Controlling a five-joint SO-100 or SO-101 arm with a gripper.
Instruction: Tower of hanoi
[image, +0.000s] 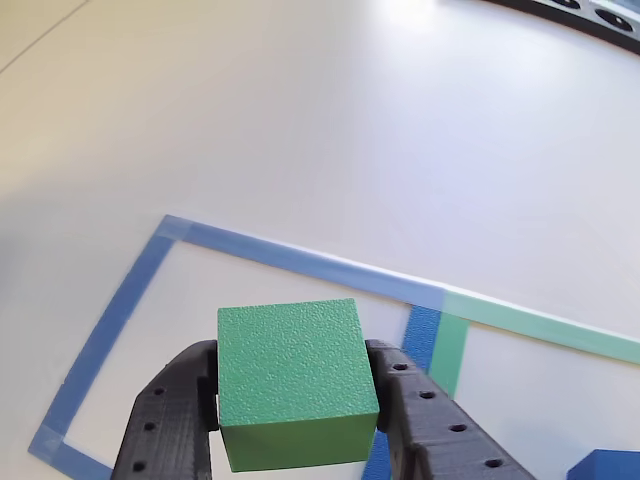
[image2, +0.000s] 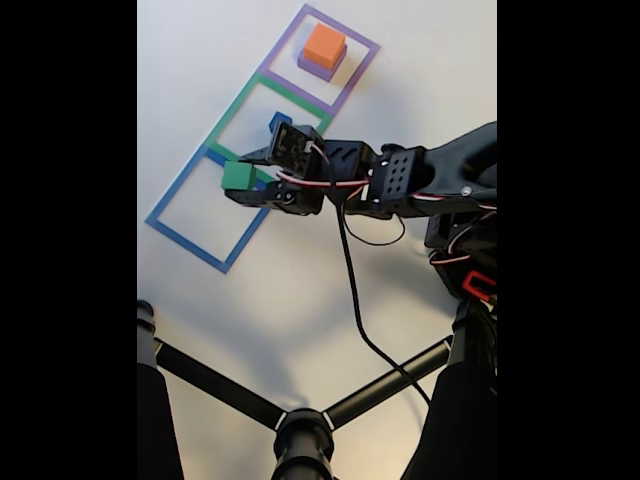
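My gripper is shut on the green block, one black finger on each side of it. It hangs above the blue tape square. In the fixed view the gripper holds the green block over the blue tape square, near its top edge. The small blue cube sits in the green tape square, partly hidden behind the gripper; its corner shows as a blue block at the lower right of the other view. The orange block rests on the purple block inside the purple tape square.
The three tape squares run in a diagonal row on a white table. The arm reaches in from the right with a black cable hanging down. A black stand's legs cross the bottom of the fixed view.
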